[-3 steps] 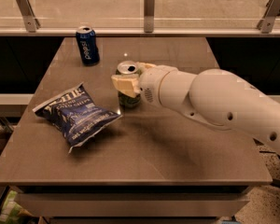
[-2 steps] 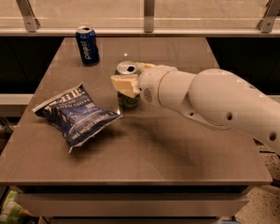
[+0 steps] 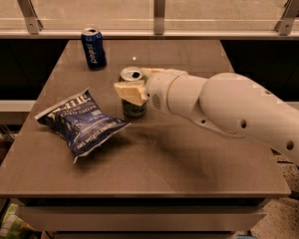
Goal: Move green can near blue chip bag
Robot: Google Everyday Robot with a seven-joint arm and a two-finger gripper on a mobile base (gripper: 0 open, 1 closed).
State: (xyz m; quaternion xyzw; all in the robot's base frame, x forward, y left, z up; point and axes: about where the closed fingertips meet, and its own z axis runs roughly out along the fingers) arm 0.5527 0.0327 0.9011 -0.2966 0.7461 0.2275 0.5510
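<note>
Two jaws open around green can [image 3: 134,108] beside chip bag [image 3: 82,124].

Cream end effector [image 3: 133,85] at olive-green can [image 3: 134,108] — blue, white-lettered chip bag [image 3: 82,124]

end effector [image 3: 133,91] opening around green can [image 3: 134,108] | arm extended from right
</note>
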